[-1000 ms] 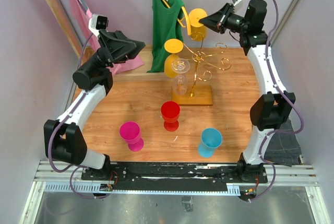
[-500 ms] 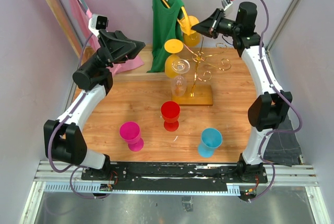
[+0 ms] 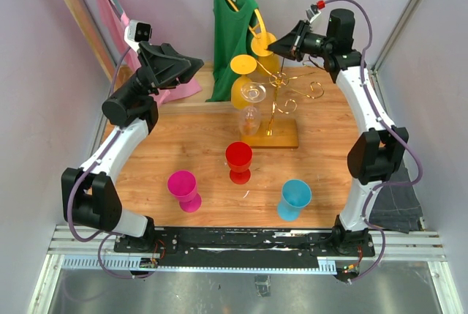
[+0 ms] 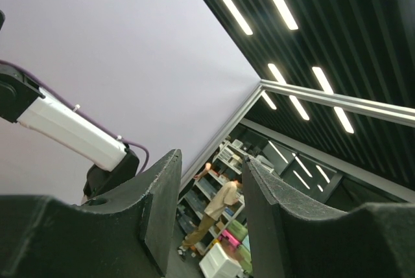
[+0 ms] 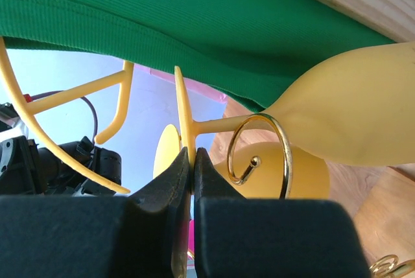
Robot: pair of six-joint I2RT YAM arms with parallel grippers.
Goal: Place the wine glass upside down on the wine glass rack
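Observation:
My right gripper (image 3: 276, 45) (image 5: 191, 151) is shut on the thin foot of a yellow wine glass (image 3: 263, 43) (image 5: 350, 109). It holds the glass upside down, high at the back, just above the curled arms of the gold wine glass rack (image 3: 276, 102). One gold ring (image 5: 259, 155) of the rack sits right in front of the stem. A second yellow glass (image 3: 241, 87) and a clear glass (image 3: 251, 113) hang upside down on the rack's left side. My left gripper (image 3: 191, 66) (image 4: 211, 161) is raised at the back left, open and empty, pointing at the ceiling.
A green shirt (image 3: 230, 28) on a yellow hanger hangs right behind the held glass. Pink cloth (image 3: 110, 6) hangs on the wooden frame at the back left. Red (image 3: 238, 160), pink (image 3: 183, 188) and blue (image 3: 295, 197) glasses stand on the wooden table (image 3: 168, 138).
My right gripper has carried the yellow glass to the left and a little lower, toward the rack's top and the green shirt. The left arm has not moved.

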